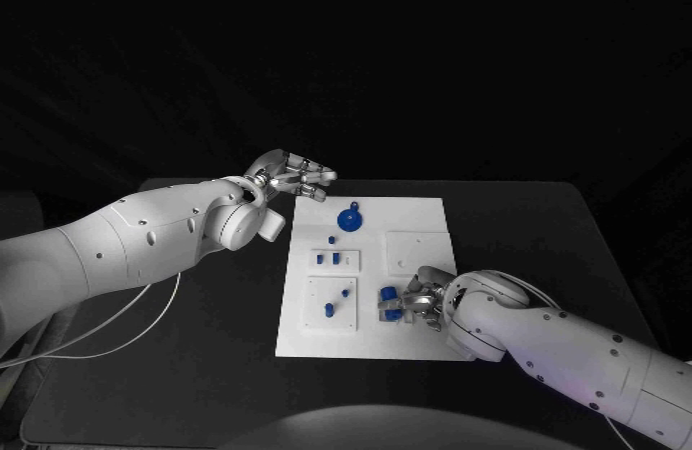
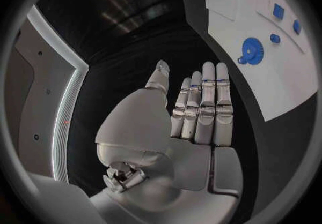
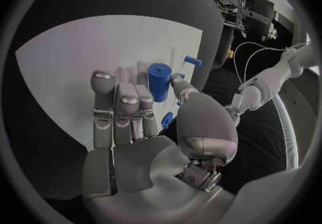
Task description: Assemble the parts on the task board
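the right hand at the task board near edge pinches an upright blue cylinder; the left hand hovers released at the far corner.

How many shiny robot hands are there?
2. The left silver hand hovers open at the white task board's far left corner; the right silver hand is at its near right, around blue parts.
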Robot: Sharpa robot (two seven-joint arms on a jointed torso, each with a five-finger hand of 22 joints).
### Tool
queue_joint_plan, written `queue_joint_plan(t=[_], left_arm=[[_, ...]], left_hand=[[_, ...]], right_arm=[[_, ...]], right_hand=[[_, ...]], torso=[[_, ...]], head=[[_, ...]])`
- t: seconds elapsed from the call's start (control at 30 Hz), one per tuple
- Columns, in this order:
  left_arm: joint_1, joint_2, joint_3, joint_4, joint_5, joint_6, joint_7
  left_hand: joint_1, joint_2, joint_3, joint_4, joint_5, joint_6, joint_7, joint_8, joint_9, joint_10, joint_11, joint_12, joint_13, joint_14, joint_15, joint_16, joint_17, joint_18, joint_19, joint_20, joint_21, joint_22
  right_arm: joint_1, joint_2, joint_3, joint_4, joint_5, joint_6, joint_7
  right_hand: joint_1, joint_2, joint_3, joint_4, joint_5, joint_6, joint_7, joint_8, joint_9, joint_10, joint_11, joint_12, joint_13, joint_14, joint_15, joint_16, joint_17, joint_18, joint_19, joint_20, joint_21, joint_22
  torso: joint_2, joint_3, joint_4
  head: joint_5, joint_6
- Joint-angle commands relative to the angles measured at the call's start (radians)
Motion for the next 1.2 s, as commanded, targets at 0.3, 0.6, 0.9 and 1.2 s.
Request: queue_joint_plan(t=[0.3,0.6,0.9,1.2], left_arm=[[0.001,0.0,0.0,0.002,0.005,0.011,0.003],[0.001,-0.001,0.0,0.003,0.004,0.01,0.003],[0.001,-0.004,0.0,0.002,0.004,0.009,0.002],[0.001,-0.005,0.0,-0.002,0.003,0.007,0.004]], left_hand=[[0.002,0.006,0.002,0.005,0.002,-0.006,0.007,-0.003,0.001,-0.01,0.001,-0.002,0.001,-0.009,0.002,-0.002,0.002,-0.007,0.008,0.003,0.006,-0.004],[0.002,0.006,0.002,0.005,0.002,-0.006,0.007,-0.003,0.001,-0.01,0.001,-0.002,0.001,-0.009,0.002,-0.002,0.002,-0.007,0.008,0.003,0.006,-0.004],[0.002,0.006,0.002,0.005,0.002,-0.006,0.007,-0.003,0.001,-0.01,0.001,-0.002,0.001,-0.009,0.002,-0.002,0.002,-0.007,0.008,0.003,0.006,-0.004],[0.002,0.006,0.002,0.005,0.002,-0.006,0.007,-0.003,0.001,-0.01,0.001,-0.002,0.001,-0.009,0.002,-0.002,0.002,-0.007,0.008,0.003,0.006,-0.004]], right_arm=[[-0.005,0.004,-0.005,0.001,-0.02,-0.005,0.016],[-0.005,-0.003,-0.006,0.013,-0.023,-0.02,0.029],[-0.006,-0.03,-0.006,0.037,-0.008,-0.021,0.046],[-0.005,-0.086,0.017,0.086,0.024,-0.07,0.071]], right_hand=[[0.032,0.106,-0.493,0.064,-0.002,-0.005,0.003,-0.005,0.003,-0.001,0.003,-0.002,0.008,0.004,0.0,-0.001,0.013,-0.01,0.052,-0.001,0.005,0.03],[0.046,0.136,-0.539,0.058,-0.001,-0.001,0.001,-0.005,0.008,0.001,0.002,-0.004,0.005,0.005,0.0,-0.001,0.014,-0.01,0.052,-0.001,0.006,0.029],[0.071,0.117,-0.41,-0.001,0.006,0.004,-0.001,-0.006,0.032,0.002,0.001,0.003,0.003,0.004,0.0,0.0,0.008,-0.009,0.052,0.0,0.01,0.029],[0.064,0.11,-0.438,0.026,0.007,-0.005,0.002,-0.006,0.029,0.002,0.003,0.013,0.009,0.004,0.001,0.003,0.006,-0.007,0.053,0.001,0.019,0.03]], torso=[[0.0,0.0011,-0.0002],[0.0,0.0006,-0.0003],[0.0,0.0009,-0.0011],[-0.001,0.001,-0.0016]], head=[[0.0,-0.002],[-0.001,0.0],[0.001,0.001],[-0.008,0.012]])
